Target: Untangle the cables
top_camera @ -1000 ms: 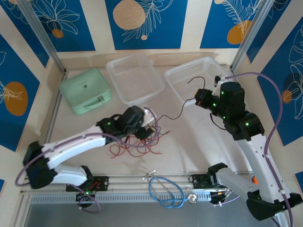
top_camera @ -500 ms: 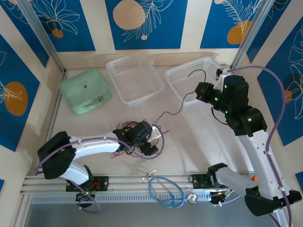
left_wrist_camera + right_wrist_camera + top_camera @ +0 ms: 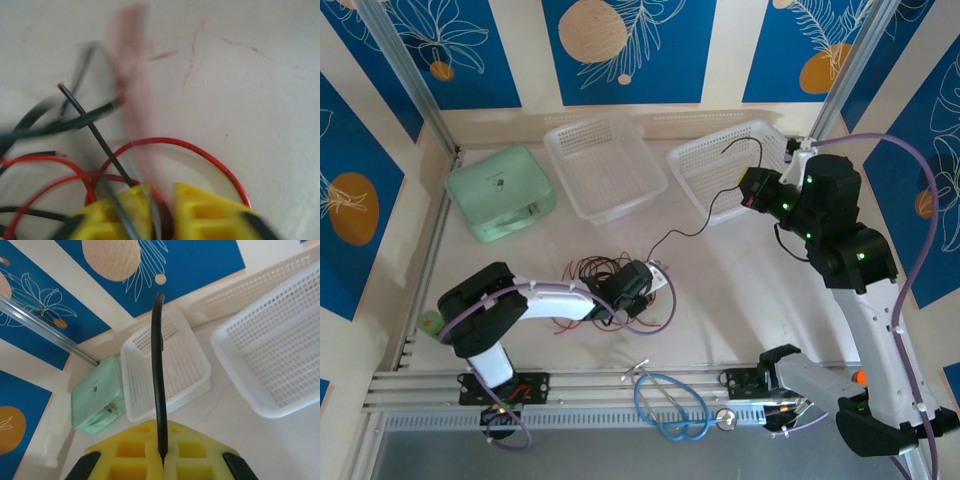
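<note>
Top external view: a pale tabletop (image 3: 740, 290) walled by blue-and-cream panels (image 3: 470, 50) carries two white baskets (image 3: 610, 170) and a mint case (image 3: 502, 190) at the back. The red and black cables (image 3: 588, 272) lie tangled near the front centre, with the left claw (image 3: 655, 280) closed on them. One black cable (image 3: 680, 235) runs diagonally back and right to the right claw (image 3: 162, 430), which is clamped on it beside the right basket.

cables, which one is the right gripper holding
The long black cable, pinched in the right gripper and trailing from the tangle; the red cables lie at the left gripper.
</note>
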